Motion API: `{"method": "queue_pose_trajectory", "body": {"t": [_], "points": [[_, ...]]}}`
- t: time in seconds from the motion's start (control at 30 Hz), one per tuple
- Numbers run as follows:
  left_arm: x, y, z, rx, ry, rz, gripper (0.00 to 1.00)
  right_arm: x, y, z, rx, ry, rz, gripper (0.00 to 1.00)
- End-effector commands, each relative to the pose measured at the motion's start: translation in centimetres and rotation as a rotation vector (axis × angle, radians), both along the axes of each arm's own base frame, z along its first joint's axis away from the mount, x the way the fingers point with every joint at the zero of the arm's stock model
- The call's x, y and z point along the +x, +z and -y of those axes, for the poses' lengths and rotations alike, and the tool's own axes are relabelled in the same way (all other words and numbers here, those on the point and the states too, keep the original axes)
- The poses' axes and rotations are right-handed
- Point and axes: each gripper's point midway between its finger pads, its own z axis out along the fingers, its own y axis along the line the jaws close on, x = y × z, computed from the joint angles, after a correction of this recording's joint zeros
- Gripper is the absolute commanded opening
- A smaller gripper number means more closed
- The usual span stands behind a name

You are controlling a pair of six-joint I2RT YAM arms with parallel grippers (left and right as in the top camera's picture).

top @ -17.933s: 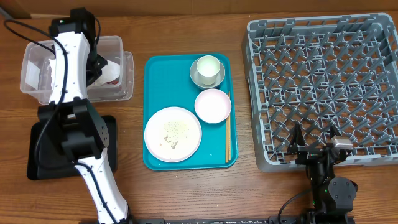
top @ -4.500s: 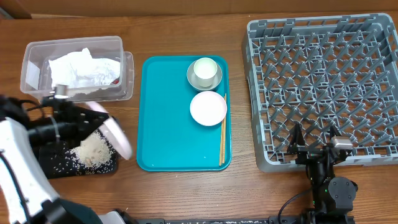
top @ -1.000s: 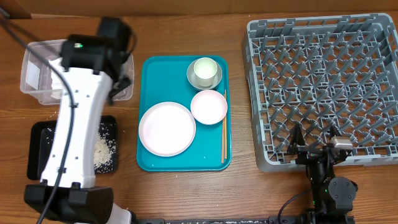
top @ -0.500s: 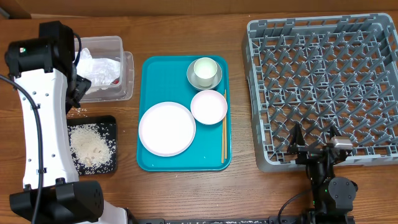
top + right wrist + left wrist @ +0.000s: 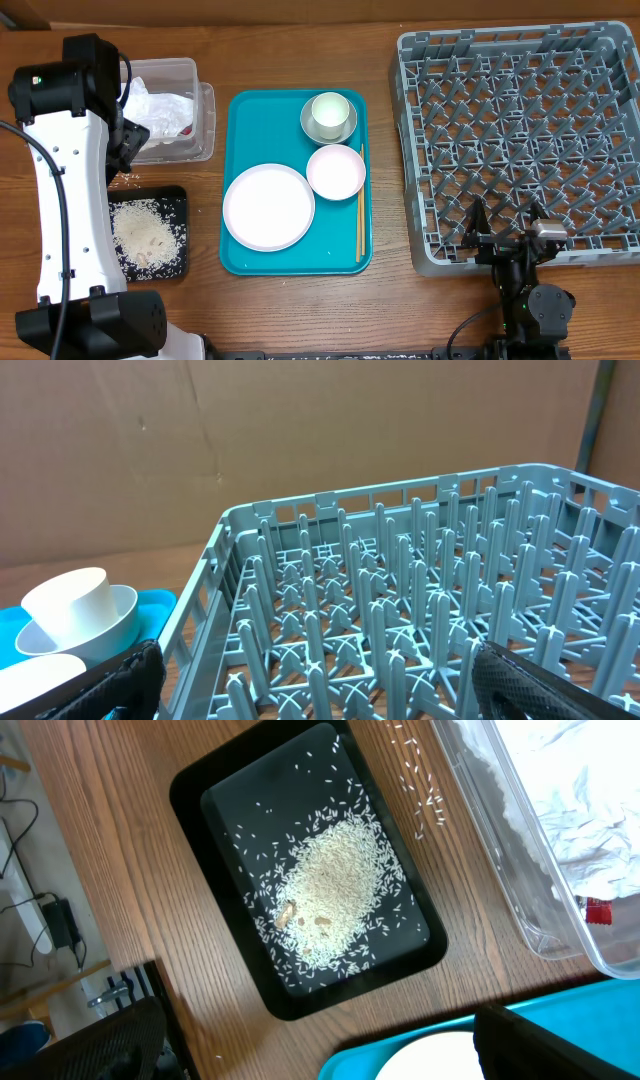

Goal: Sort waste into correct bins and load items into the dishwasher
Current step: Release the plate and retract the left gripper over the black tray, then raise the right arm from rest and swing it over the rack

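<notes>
The empty white plate, white bowl, cup in its metal bowl and chopsticks lie on the teal tray. Rice is heaped in the black tray. The clear tub holds the napkin and red wrapper. My left gripper hangs open and empty high above the black tray. My right gripper rests open at the near edge of the grey dish rack, which is empty.
A few loose rice grains lie on the wood between the black tray and the tub. My left arm stretches along the table's left side. A cardboard wall stands behind the rack.
Over the last second my left arm swung left, off the tub and black tray, uncovering the rice heap. It has held still for the last half second. The right arm has not moved.
</notes>
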Motion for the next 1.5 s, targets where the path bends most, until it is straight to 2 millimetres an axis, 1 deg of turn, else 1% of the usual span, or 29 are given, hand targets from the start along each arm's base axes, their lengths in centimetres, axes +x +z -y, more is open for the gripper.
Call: {"method": "queue_pose_trajectory", "body": {"t": [0.0,0.67,0.7,0.77,0.8,0.83,0.9,0.97,1.03,1.23,1.37,1.47], "points": [[-0.1,0.9,0.0,0.004,0.020,0.042,1.00,0.0,-0.1,0.0,-0.003,0.001,0.006,1.00],[-0.1,0.9,0.1,0.004,0.018,0.042,1.00,0.0,0.0,0.0,-0.003,0.002,0.012,1.00],[-0.1,0.9,0.1,0.004,0.018,0.042,1.00,0.0,0.3,-0.1,-0.003,0.010,0.025,1.00],[-0.1,0.9,0.1,0.004,0.018,0.042,1.00,0.0,1.9,-1.3,-0.006,0.077,0.089,1.00],[-0.1,0.9,0.1,0.004,0.018,0.042,1.00,-0.2,3.0,-2.1,-0.010,0.124,0.132,1.00],[-0.1,0.9,0.1,0.004,0.018,0.042,1.00,-0.6,4.5,-3.5,-0.021,0.203,0.197,1.00],[-0.1,0.9,0.1,0.004,0.018,0.042,1.00,-2.2,7.5,-6.5,-0.040,0.388,0.326,1.00],[-0.1,0.9,0.1,0.004,0.018,0.042,1.00,-4.6,9.6,-9.6,-0.101,0.585,0.438,1.00],[-0.1,0.9,0.1,0.004,0.018,0.042,1.00,-6.1,10.3,-11.1,-0.146,0.684,0.490,1.00],[-0.1,0.9,0.1,0.004,0.018,0.042,1.00,-7.4,11.5,-11.7,-0.186,0.723,0.564,1.00],[-0.1,0.9,0.1,0.004,0.018,0.042,1.00,-7.9,12.1,-11.7,-0.116,0.751,0.569,1.00],[-0.1,0.9,0.1,0.004,0.018,0.042,1.00,-8.2,12.5,-11.8,-0.109,0.754,0.585,1.00]]}}
